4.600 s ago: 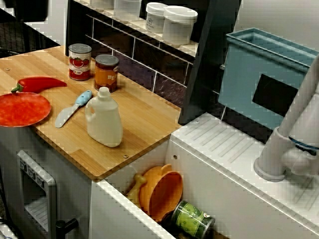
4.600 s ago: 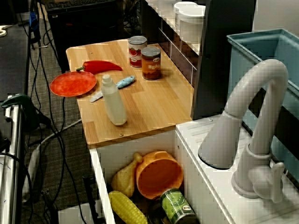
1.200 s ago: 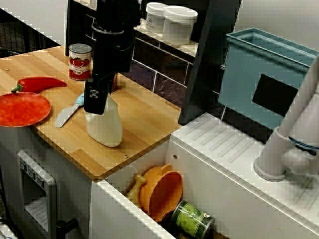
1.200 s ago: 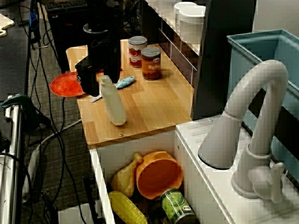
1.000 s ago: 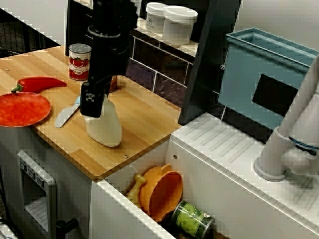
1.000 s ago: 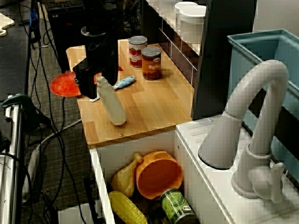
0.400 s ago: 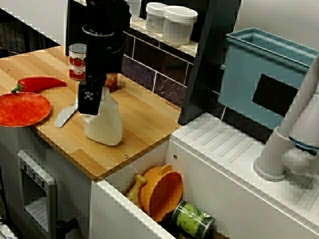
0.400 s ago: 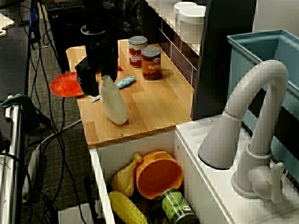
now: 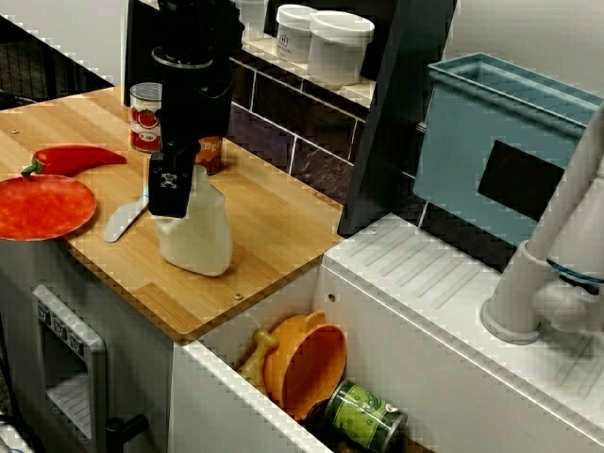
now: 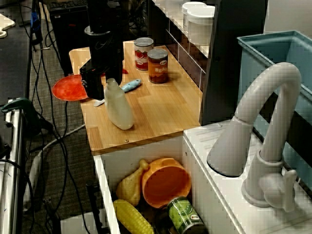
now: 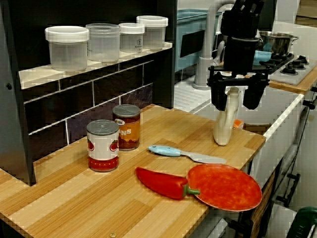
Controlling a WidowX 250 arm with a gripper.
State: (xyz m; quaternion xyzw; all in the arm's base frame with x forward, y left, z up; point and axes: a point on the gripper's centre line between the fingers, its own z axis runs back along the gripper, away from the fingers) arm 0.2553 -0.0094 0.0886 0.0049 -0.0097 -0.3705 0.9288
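Observation:
My black gripper (image 9: 184, 193) (image 10: 104, 85) (image 11: 234, 98) hangs straight down over a white plastic bottle (image 9: 198, 241) (image 10: 119, 112) (image 11: 223, 129) on the wooden counter (image 9: 274, 226). In the view from the counter's far end, one finger sits on each side of the bottle's upper part, close against it. The bottle's base rests on the wood and its body leans a little. A blue-handled knife (image 9: 127, 215) (image 11: 183, 153) lies just beside the bottle. The view of the counter's front hides the bottle's neck behind the gripper.
A red pepper (image 11: 161, 182) and orange plate (image 11: 224, 186) lie near the counter edge. Two cans (image 11: 103, 145) (image 11: 126, 127) stand by the tiled wall under a shelf of jars (image 11: 99, 44). The sink holds an orange bowl (image 10: 165, 183), corn (image 10: 132, 217) and a green can (image 9: 363, 415).
The arm came in and dropped over the bottle, which stood alone before. The bottle tipped and turned under the gripper about a second ago; nothing has moved in the last half second.

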